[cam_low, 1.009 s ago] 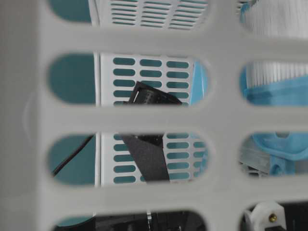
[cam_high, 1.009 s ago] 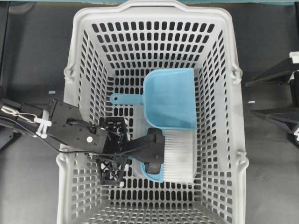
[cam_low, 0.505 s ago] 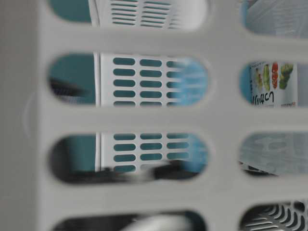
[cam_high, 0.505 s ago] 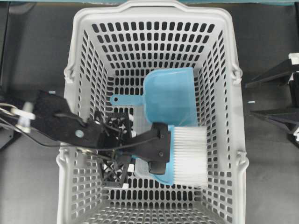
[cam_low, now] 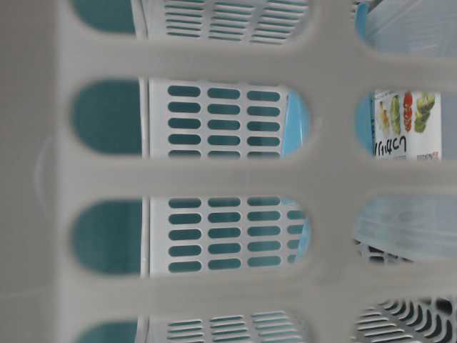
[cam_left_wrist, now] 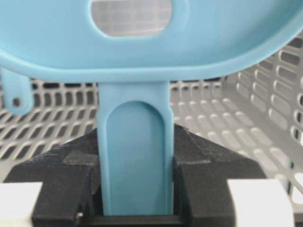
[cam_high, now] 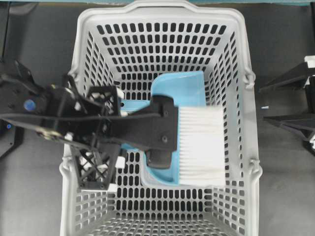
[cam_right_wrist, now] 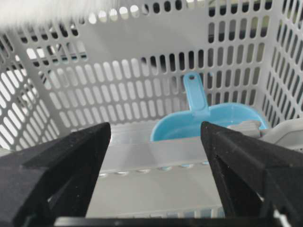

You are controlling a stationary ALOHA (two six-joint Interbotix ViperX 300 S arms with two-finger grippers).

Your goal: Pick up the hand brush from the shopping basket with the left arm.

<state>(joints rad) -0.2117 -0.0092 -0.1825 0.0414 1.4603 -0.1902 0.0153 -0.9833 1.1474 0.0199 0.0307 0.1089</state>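
My left gripper [cam_high: 165, 130] is shut on the hand brush [cam_high: 202, 145] and holds it up over the shopping basket [cam_high: 236, 59], white bristles pointing right. In the left wrist view the light-blue handle [cam_left_wrist: 135, 156] is clamped between the black jaws of the gripper [cam_left_wrist: 135, 189], with the rounded head above. My right gripper [cam_high: 262, 103] is open and empty outside the basket's right wall. In its own view the gripper [cam_right_wrist: 155, 142] looks over that wall [cam_right_wrist: 142, 94], and the bristles [cam_right_wrist: 42, 12] blur across the top left.
A light-blue dustpan [cam_high: 182, 88] lies on the basket floor, also in the right wrist view [cam_right_wrist: 208, 120]; its holed handle [cam_left_wrist: 16, 97] shows in the left wrist view. A pale flat package [cam_right_wrist: 156, 175] lies under the brush. A fruit-labelled pack [cam_low: 407, 125] shows through the slots.
My left gripper has risen with the brush, lifting it off the basket floor toward the overhead camera. Gripper and brush have left the table-level view. The right arm has not moved.
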